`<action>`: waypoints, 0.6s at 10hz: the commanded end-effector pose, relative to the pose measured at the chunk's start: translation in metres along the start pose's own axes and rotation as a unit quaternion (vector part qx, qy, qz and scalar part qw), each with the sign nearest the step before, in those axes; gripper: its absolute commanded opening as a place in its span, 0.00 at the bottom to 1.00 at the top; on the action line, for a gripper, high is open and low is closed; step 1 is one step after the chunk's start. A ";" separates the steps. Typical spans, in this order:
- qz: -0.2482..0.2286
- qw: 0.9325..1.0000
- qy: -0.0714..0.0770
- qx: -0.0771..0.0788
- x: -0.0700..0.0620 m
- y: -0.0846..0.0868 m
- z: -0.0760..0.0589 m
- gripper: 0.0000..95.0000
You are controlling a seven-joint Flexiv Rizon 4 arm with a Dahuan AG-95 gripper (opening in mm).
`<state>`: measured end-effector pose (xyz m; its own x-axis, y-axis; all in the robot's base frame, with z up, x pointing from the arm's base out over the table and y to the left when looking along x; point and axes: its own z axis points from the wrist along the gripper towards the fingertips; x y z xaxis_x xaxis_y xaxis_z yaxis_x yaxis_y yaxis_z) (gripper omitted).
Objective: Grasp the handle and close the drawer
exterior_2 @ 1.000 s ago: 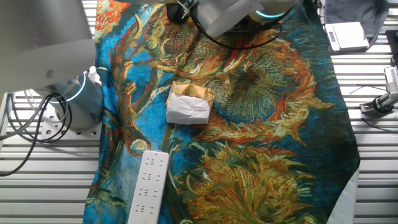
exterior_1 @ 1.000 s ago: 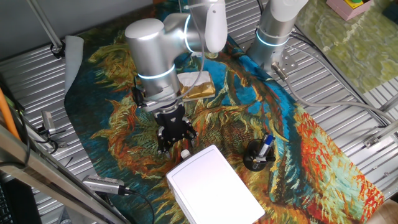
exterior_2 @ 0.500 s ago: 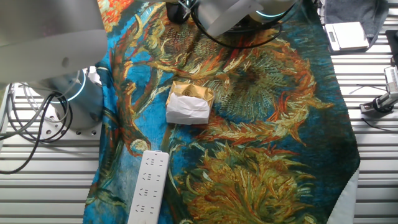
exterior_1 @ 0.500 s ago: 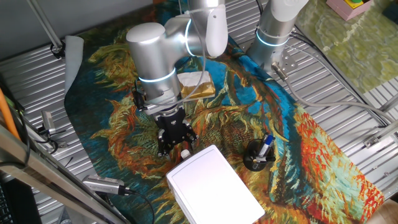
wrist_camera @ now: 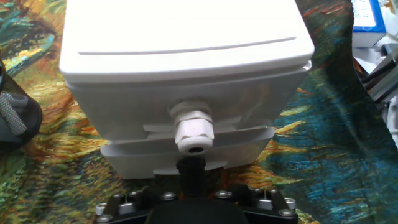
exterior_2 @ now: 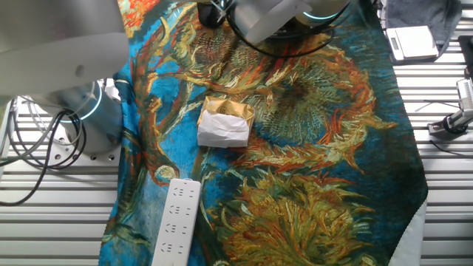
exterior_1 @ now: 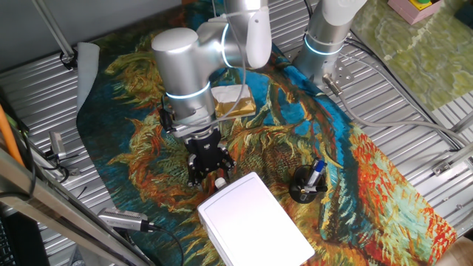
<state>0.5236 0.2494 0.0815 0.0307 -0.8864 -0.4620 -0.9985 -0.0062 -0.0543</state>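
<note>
Fingers of the gripper (exterior_1: 211, 174) open; handle (wrist_camera: 194, 129) not gripped.

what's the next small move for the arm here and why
Probably ease the end effector a little further toward the white box, then shut on the handle. The hand view shows the knob centred just ahead, and the drawer sits flush with the box front. The fingers do not yet flank the knob.

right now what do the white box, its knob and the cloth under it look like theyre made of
The white box looks like matte moulded plastic: smooth faces, rounded edges. The handle seems whitish plastic too, ribbed like a threaded fitting with a hole in its end. The cloth looks like printed fabric, with a painterly sunflower pattern and soft folds.
</note>
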 end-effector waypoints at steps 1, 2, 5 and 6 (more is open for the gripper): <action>-0.003 1.000 0.006 -0.003 0.000 0.000 -0.001 0.80; -0.005 1.000 0.009 -0.003 0.000 0.000 -0.001 0.80; 0.002 1.000 0.012 -0.002 0.000 0.000 -0.001 0.80; 0.005 1.000 0.009 -0.002 0.000 0.000 -0.001 0.60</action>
<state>0.5241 0.2489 0.0806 0.0177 -0.8964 -0.4429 -0.9988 0.0041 -0.0483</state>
